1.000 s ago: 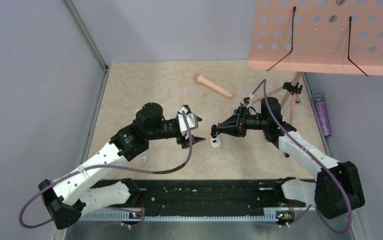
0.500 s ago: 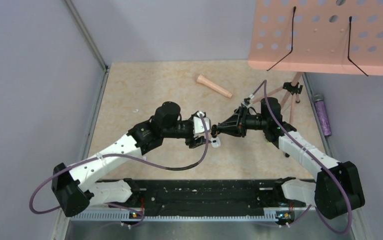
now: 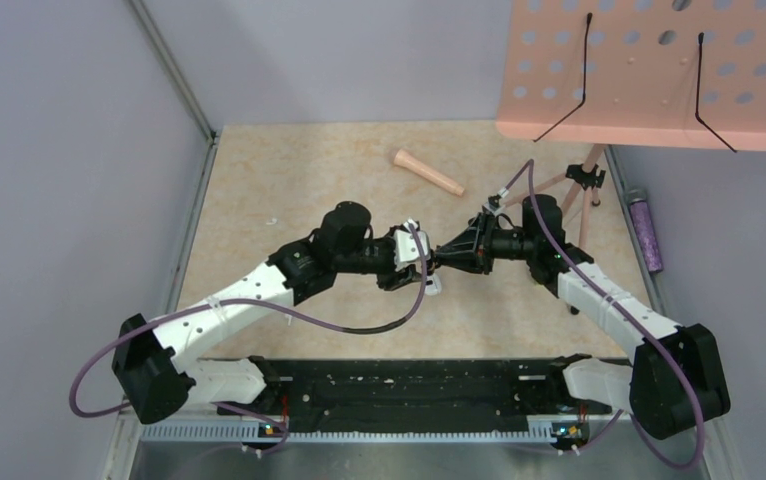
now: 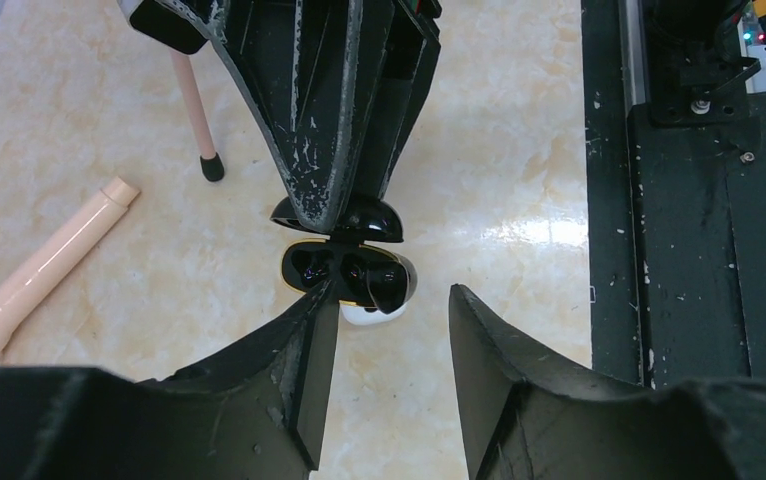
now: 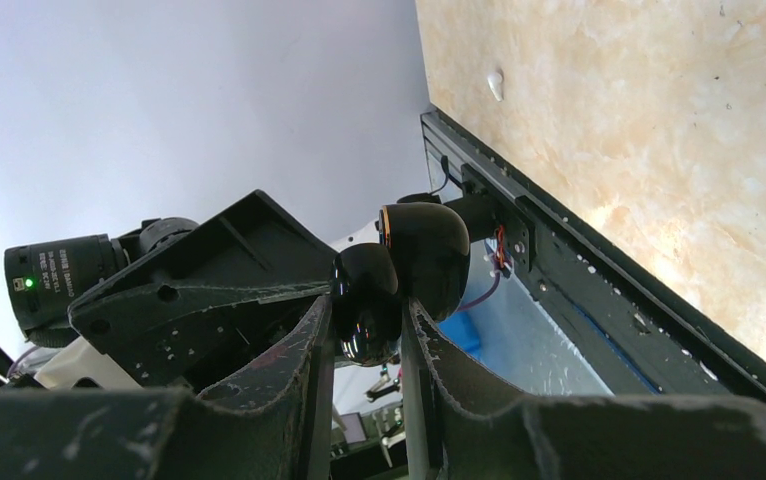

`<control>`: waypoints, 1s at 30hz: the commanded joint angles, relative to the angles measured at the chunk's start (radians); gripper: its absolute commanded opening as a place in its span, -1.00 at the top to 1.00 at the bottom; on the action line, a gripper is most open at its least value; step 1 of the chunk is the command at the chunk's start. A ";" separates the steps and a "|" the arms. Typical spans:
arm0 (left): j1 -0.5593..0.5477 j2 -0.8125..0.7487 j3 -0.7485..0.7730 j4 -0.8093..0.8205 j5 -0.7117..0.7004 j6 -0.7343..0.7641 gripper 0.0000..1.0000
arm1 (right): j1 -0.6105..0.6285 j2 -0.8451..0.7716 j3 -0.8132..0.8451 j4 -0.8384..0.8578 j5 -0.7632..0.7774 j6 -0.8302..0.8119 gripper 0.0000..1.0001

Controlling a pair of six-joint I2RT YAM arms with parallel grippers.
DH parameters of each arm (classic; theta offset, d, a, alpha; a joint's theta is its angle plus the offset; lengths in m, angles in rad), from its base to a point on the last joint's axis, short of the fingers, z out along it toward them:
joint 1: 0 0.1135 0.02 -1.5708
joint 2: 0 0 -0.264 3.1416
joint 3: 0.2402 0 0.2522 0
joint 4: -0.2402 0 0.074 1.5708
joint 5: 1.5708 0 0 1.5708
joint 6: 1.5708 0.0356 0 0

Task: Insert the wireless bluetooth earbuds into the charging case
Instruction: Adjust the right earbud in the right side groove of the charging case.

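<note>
The charging case hangs open well above the table, with a glossy black inside, a gold rim and a white underside. My right gripper is shut on its black lid, and in the left wrist view its fingers come down from the top. My left gripper is open with nothing between the jaws; its left fingertip sits right at the case's rim. One tiny white earbud lies on the table, and a white speck lies left of the arms. The case's wells look dark.
A peach cylinder lies at the back of the table. A pink perforated stand on thin legs is at the back right, with a purple bottle by the right wall. A black rail runs along the near edge.
My left arm has swung right, up to the case, and its jaws have narrowed. The right arm and the case have stayed put.
</note>
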 commanded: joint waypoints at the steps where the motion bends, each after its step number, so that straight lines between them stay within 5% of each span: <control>1: -0.004 0.003 0.030 0.076 -0.004 -0.013 0.02 | 0.001 -0.032 0.007 0.031 -0.014 0.003 1.00; 8: -0.004 0.013 0.030 0.090 -0.003 -0.022 0.32 | 0.000 -0.034 0.004 0.034 -0.014 0.005 1.00; 17: -0.004 0.025 0.035 0.071 -0.001 -0.015 0.25 | 0.001 -0.041 0.002 0.040 -0.014 0.011 1.00; 30: -0.004 0.017 0.039 0.052 0.022 0.000 0.50 | 0.001 -0.033 0.016 0.018 -0.040 -0.026 1.00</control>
